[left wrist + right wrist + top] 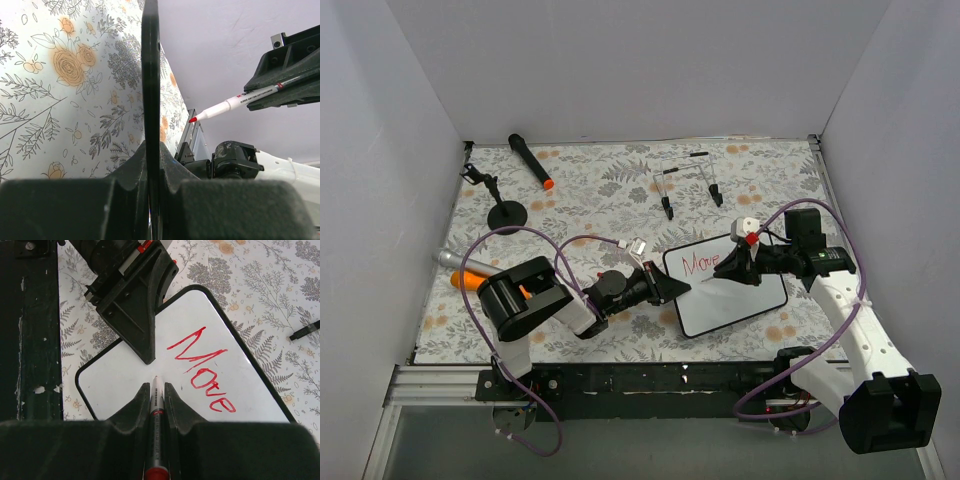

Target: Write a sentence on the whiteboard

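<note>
The whiteboard (pixel 740 300) is held up above the floral table mat, black-framed, also in the right wrist view (pixel 120 375). Red lettering on it reads "Move" (pixel 202 371), small in the top view (pixel 701 264). My left gripper (pixel 678 288) is shut on the board's left edge; the left wrist view shows the black edge (pixel 150 90) clamped between the jaws. My right gripper (pixel 722 270) is shut on a white marker with a red tip (pixel 156 405), held over the board just below the word. The left wrist view shows the marker (pixel 235 104) with its tip just off the board.
A black microphone with an orange end (pixel 531 161) and a small black stand (pixel 505 212) lie at the back left. A wire stand with black feet is at the back centre. An orange-and-grey object (pixel 463 270) sits at the left. White walls enclose the table.
</note>
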### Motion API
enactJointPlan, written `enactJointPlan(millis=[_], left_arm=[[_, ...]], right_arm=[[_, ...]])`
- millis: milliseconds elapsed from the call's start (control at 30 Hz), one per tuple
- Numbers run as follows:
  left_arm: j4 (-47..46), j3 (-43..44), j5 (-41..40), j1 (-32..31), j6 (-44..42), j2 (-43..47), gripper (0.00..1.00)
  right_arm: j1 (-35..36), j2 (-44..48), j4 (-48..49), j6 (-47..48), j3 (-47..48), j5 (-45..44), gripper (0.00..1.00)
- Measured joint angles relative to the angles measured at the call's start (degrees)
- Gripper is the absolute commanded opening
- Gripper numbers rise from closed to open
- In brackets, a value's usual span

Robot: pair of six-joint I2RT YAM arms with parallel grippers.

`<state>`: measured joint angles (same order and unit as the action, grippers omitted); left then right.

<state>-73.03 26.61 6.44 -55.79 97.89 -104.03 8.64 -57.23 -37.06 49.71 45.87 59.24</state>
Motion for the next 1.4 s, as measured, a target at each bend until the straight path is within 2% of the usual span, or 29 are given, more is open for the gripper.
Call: enactJointPlan(millis=[567,1400], left_arm=[[0.3,0.0,0.4,-0.2,-1.7,0.6,0.0],[0.6,0.4,0.4,-0.5,-1.9,0.6,0.0]], right_arm=[[0.0,1.6,-3.5,6.6,-2.9,2.1,0.01],[1.6,0.1,6.4,-2.3,-4.5,-1.3,0.01]])
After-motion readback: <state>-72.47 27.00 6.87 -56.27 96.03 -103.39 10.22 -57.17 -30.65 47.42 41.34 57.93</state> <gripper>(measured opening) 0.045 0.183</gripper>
